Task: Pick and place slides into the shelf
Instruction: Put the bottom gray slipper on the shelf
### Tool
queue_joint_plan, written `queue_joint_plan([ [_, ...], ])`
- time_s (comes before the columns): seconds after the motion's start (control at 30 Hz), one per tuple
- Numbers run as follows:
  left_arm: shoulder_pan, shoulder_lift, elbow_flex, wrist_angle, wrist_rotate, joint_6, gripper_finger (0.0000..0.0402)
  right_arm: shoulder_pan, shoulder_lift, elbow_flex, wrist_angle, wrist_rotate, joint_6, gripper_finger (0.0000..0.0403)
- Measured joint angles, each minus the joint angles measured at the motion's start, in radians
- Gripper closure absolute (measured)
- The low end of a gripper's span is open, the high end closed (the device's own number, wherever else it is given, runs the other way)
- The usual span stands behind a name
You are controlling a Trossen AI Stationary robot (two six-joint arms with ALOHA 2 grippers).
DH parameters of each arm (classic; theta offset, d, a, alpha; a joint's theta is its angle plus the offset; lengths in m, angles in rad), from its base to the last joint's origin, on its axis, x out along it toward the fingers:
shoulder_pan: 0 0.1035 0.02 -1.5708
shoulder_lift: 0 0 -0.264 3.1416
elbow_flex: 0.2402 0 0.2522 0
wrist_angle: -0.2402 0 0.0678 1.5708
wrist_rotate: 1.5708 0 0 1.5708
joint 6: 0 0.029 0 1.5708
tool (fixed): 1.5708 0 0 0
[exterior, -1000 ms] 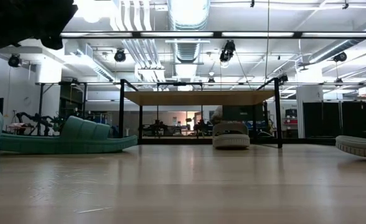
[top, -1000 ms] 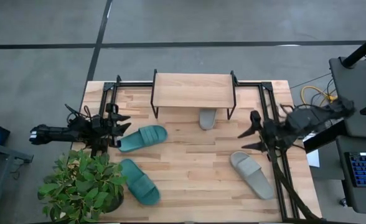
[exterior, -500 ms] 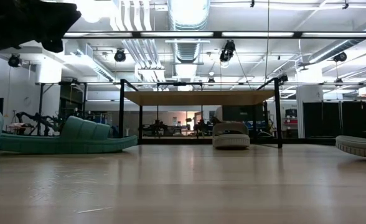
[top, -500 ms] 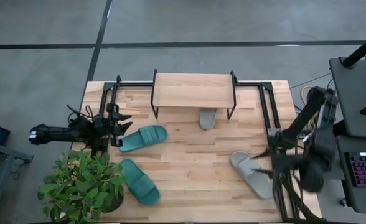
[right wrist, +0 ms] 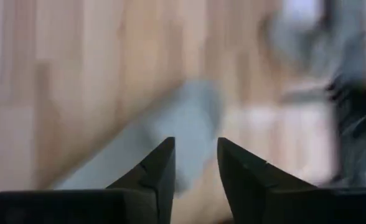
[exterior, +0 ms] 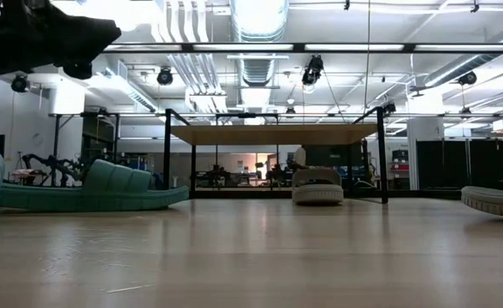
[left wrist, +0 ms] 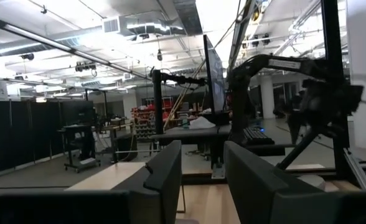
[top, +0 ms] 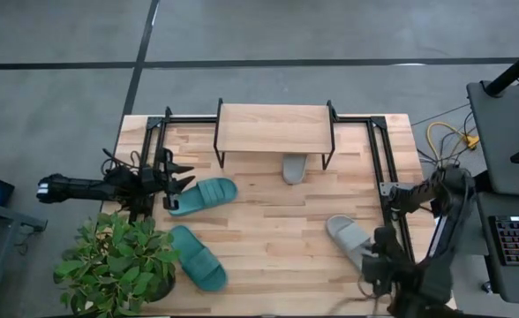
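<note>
Right pincer (right wrist: 195,165) hovers over grey slide (right wrist: 170,134), fingers parted.

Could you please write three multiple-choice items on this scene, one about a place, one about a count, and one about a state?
1. Where is the grey slide nearest the shelf?
A. On the shelf's top board
B. On the table, partly under the shelf's front edge
C. Beside the plant

2. How many teal slides lie on the table?
A. One
B. Two
C. Three

3. What does the left gripper hold?
A. Nothing
B. A teal slide
C. A grey slide

Answers: 1 B, its heel sticks out below the board in the high view. 2 B, one by the left gripper, another by the plant. 3 A, its fingers stand apart around nothing.
</note>
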Motion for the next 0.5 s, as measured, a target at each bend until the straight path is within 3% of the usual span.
queue_joint_plan([
  [0.2,0.000,0.012,0.000,0.001,-0.026,0.000,0.0294,0.022,0.061,-0.082,-0.005,-0.083,0.137,0.0327],
  [0.37,0.000,0.009,0.000,0.004,-0.041,0.000,0.0294,0.032,0.066,-0.122,0.008,-0.045,0.171,0.0340],
  [0.5,0.000,0.008,0.000,0.004,-0.040,0.000,0.0294,0.031,0.066,-0.148,0.053,0.003,0.162,0.0322],
])
